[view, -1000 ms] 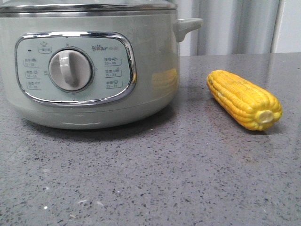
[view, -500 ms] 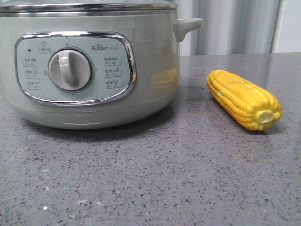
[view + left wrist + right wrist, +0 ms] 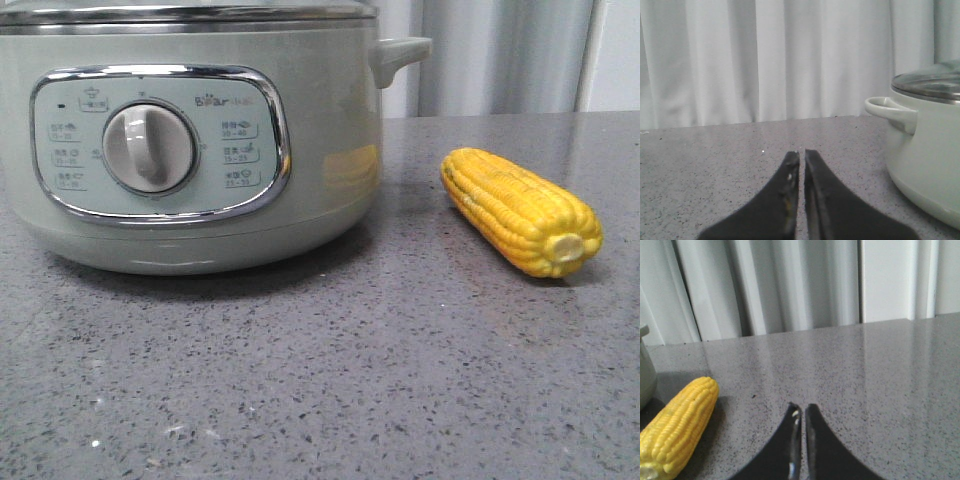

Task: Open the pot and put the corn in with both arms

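Observation:
The pale grey-green pot (image 3: 190, 140) stands at the left of the front view, lid on, its dial panel facing me. Its side handle and lid edge also show in the left wrist view (image 3: 920, 150). The yellow corn (image 3: 520, 210) lies on the grey table to the pot's right, stub end toward me; it also shows in the right wrist view (image 3: 677, 425). My left gripper (image 3: 801, 152) is shut and empty, low over the table beside the pot. My right gripper (image 3: 801, 406) is shut and empty, beside the corn. Neither gripper shows in the front view.
The grey speckled table (image 3: 350, 380) runs under everything. White curtains (image 3: 765, 60) hang behind the table's far edge.

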Tool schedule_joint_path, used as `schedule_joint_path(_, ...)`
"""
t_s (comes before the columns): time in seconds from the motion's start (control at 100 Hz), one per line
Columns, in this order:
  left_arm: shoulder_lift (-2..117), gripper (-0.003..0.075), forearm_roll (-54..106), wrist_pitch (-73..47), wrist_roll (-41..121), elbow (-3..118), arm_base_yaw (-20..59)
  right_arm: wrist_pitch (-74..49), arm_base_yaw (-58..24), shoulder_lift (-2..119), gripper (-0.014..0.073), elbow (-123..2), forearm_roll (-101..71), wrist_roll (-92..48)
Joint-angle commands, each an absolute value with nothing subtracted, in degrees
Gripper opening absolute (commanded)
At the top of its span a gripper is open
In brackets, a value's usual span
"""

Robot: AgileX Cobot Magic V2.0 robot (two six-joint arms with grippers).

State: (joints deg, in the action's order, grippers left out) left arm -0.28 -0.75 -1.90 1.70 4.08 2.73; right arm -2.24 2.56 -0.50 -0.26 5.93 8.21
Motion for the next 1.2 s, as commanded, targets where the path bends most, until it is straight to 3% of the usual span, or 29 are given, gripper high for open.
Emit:
schedule_joint_path(0.0,1.1,-0.002,0.0,-1.1,1.2,8.8,2.7,-1.3,2.7,0.3,-0.0069,-4.8,6.4,7.9)
schedule_joint_path(0.2,9.1,-0.002,0.0,-1.1,1.2,14.2,2.7,-11.7,2.7,10.9,-0.0069,-13.4,6.4,7.9)
schedule_joint_path(0.6,19.3,-0.0011,0.0,12.6,-0.6,15.1,2.7,-10.3,2.7,18.9,-0.0069,-17.4,5.9,7.9)
schedule_joint_path(0.69,20.8,0.0083,0.0,12.8,-1.8,15.1,2.7,-10.5,2.7,18.9,-0.0069,-17.4,5.9,7.9)
schedule_joint_path(0.79,22.5,0.0316,0.0,14.9,-1.8,15.2,3.5,-10.5,2.7,18.9,-0.0069,-17.4,5.9,7.9)
schedule_joint_path(0.86,23.9,0.0439,0.0,15.9,-1.8,15.8,4.9,-10.7,2.7,18.9,-0.0069,-17.4,5.9,7.9)
schedule_joint_path(0.92,25.5,0.0471,0.0,15.7,-1.8,17.0,6.3,-10.7,2.7,18.9,-0.0069,-17.4,5.9,7.9)
schedule_joint_path(1.19,35.6,0.046,0.0,19.5,-1.8,24.3,15.6,-10.7,2.7,18.9,-0.0069,-17.4,5.9,7.9)
